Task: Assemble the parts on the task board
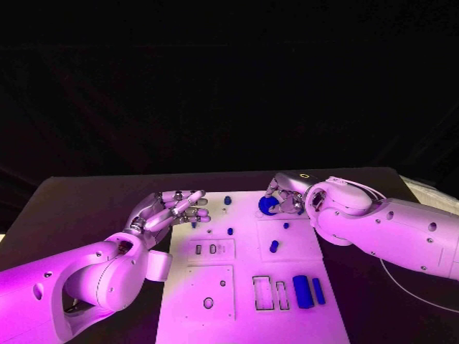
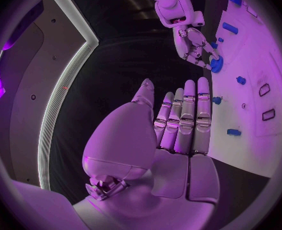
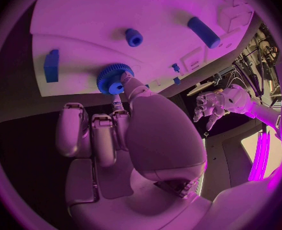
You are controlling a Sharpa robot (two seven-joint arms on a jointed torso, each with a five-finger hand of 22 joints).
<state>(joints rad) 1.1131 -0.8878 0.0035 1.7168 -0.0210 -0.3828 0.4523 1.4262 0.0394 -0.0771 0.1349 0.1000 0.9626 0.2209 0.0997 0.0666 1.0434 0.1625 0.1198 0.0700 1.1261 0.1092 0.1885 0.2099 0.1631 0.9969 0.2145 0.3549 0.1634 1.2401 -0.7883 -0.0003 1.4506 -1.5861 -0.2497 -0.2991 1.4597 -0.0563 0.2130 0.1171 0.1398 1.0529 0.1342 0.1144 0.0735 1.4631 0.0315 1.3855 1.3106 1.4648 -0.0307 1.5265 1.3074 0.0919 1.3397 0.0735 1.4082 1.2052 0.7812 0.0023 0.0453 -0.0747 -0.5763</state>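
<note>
I can read no writing on anything. My left hand (image 1: pixel 173 211) hovers at the far-left corner of the task board (image 1: pixel 245 301), fingers straight, apart, holding nothing. My right hand (image 1: pixel 283 195) pinches the blue gear (image 3: pixel 114 78) on the board's far end. My right wrist view shows the gear's teeth; beyond my fingers a blue cylinder (image 3: pixel 204 31) stands upright.

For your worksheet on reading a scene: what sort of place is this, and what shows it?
Probably a robotics lab test bench. A white task board with cut-out slots lies on a black table, small blue parts sit on it, including a blue gear that the right hand touches, and dark backdrop surrounds everything.
</note>
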